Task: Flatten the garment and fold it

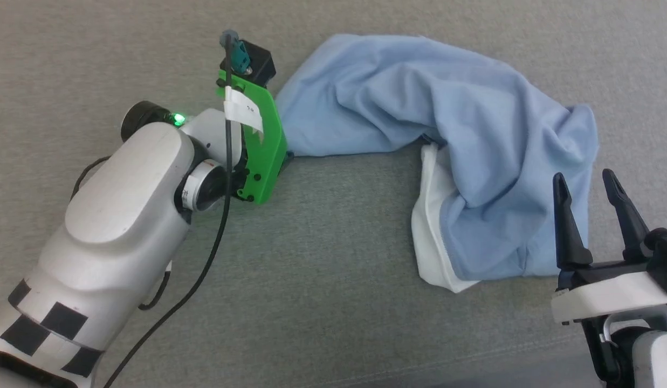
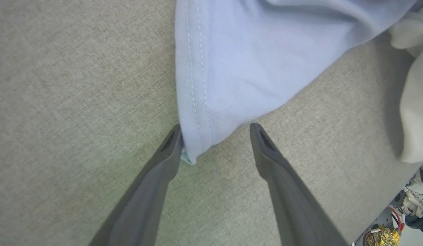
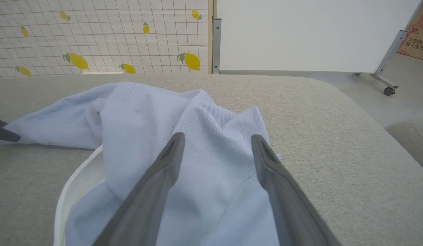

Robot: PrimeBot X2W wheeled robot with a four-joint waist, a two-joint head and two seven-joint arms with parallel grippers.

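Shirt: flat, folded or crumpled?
Crumpled. The shirt lies in a bent, wrinkled heap on the cushion, white collar bunched at one side; no flat panel or neat fold.

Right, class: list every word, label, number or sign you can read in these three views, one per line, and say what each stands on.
Nothing is clear enough to quote.
On the white tag fixed to the green bracket: faint dark marks, too small to read.
On the cardboard at the right wrist view's top right: red characters, too blurred to read.
On the garment: no lettering on the folds in view.
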